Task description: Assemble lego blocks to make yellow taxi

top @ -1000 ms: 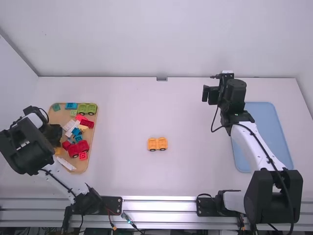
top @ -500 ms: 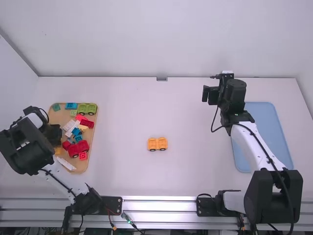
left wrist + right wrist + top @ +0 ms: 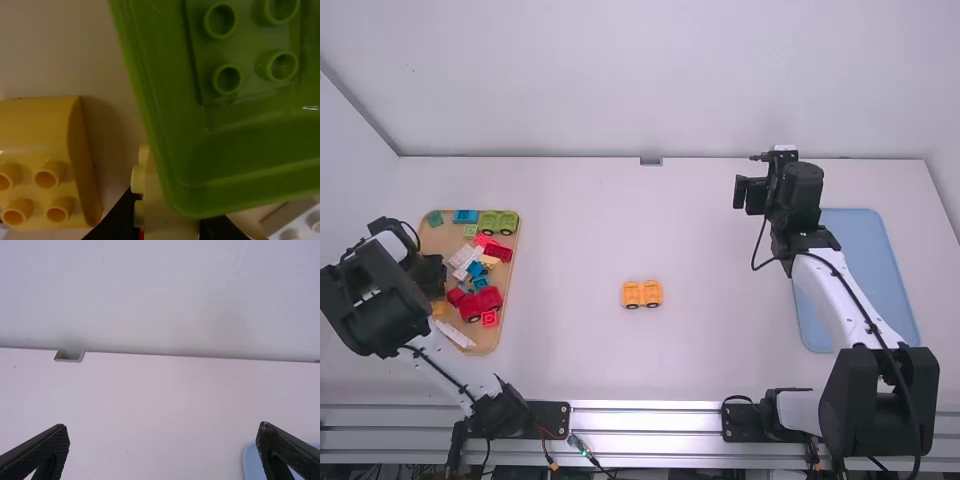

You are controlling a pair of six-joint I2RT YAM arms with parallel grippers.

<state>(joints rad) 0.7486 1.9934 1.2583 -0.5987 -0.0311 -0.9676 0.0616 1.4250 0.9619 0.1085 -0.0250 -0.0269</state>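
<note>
White table, yellow block in left pincer.

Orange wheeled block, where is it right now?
In the high view, the orange wheeled block sits near the middle of the white table, between the loaded board at left and the blue tray at right.

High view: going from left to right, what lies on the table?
Wooden tray of colored blocks → small orange wheeled piece → blue tray.
</note>
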